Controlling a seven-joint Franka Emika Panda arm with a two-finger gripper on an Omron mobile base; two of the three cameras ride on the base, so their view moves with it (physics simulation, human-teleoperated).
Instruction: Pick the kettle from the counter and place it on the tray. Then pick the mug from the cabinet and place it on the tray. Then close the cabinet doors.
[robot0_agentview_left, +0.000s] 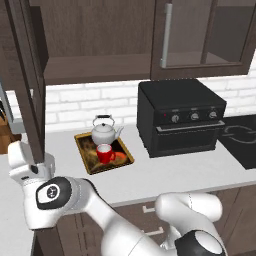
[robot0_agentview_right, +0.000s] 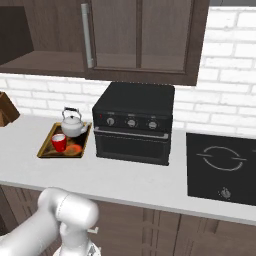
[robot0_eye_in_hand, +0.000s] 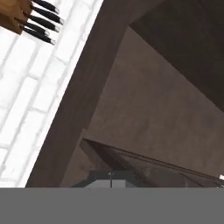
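gripper (robot0_agentview_left: 31, 159), grip state unclear, at open cabinet door (robot0_agentview_left: 25, 75) over pale counter (robot0_agentview_left: 165, 172)

Kettle (robot0_agentview_left: 104, 131) behind mug (robot0_agentview_left: 104, 153), both on tray (robot0_agentview_left: 83, 151); oven (robot0_agentview_left: 180, 117) just right, cabinet (robot0_agentview_left: 95, 40) above.

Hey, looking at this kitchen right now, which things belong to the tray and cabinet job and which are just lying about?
Part of the job:
kettle
mug
tray
counter
cabinet
left cabinet door, open
right cabinet door, shut

Just lying about:
black oven
cooktop
knife block
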